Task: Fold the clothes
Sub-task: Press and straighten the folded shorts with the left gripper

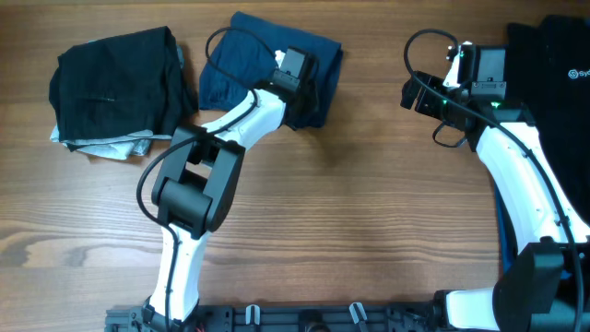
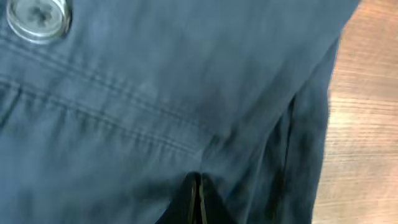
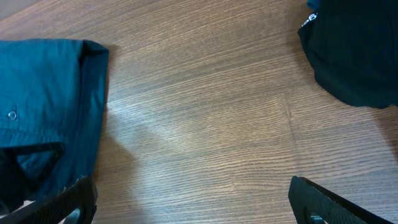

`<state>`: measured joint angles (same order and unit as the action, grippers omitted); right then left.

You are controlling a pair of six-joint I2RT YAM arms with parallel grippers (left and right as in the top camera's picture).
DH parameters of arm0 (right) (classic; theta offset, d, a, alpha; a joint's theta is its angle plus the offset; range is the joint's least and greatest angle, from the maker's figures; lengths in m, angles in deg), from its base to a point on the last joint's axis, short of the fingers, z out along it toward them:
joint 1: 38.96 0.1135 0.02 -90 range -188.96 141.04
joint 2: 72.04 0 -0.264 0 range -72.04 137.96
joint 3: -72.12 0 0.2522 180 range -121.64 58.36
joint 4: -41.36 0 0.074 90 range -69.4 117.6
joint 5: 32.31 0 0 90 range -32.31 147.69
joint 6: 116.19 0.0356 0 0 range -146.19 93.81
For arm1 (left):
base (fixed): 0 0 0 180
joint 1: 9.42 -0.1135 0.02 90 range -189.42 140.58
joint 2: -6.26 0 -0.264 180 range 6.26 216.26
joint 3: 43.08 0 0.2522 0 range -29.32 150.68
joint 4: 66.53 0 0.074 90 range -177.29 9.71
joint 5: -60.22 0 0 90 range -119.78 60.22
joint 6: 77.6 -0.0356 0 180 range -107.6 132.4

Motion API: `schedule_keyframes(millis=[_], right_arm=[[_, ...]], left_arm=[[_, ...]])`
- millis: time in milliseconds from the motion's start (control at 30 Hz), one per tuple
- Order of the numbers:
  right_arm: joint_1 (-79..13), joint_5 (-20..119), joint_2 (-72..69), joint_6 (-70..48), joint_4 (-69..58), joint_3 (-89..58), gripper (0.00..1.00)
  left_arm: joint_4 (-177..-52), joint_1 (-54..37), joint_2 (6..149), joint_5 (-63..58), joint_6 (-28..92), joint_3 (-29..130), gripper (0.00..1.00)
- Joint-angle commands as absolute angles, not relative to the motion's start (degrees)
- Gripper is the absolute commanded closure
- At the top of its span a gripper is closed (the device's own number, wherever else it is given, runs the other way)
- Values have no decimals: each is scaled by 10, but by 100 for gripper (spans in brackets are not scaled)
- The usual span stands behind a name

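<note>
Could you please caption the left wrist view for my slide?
Left tool shut over blue denim shorts, silver button at top left.

Shorts (image 1: 324,55) lie right of garment (image 1: 115,78) (both on table (image 1: 369,212)).

You have only one piece of printing to go by: a small white logo (image 1: 576,72) on the black garment (image 1: 553,46) that lies well to the right of the denim shorts (image 1: 230,88) in the overhead view. It starts with a round mark followed by letters that look like "sy", and the frame edge cuts off the rest. On the shorts themselves, the metal button (image 2: 38,18) is too blurred for you to read any lettering on its face.
</note>
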<state>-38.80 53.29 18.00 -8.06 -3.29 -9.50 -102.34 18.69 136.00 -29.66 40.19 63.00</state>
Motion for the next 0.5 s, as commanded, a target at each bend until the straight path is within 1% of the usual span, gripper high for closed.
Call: schedule_keyframes(millis=[0,267,367,467], right_arm=[[-390,543,185,-81,-33,-92,0],[-390,543,185,-81,-33,-92,0],[-390,543,185,-81,-33,-92,1],[-390,543,185,-81,-33,-92,1]], left_arm=[[-1132,203,1373,-283,398,616,96],[-1385,223,1373,-285,381,616,96],[-1435,222,1366,-309,381,616,96],[-1444,222,1332,-325,382,616,96]])
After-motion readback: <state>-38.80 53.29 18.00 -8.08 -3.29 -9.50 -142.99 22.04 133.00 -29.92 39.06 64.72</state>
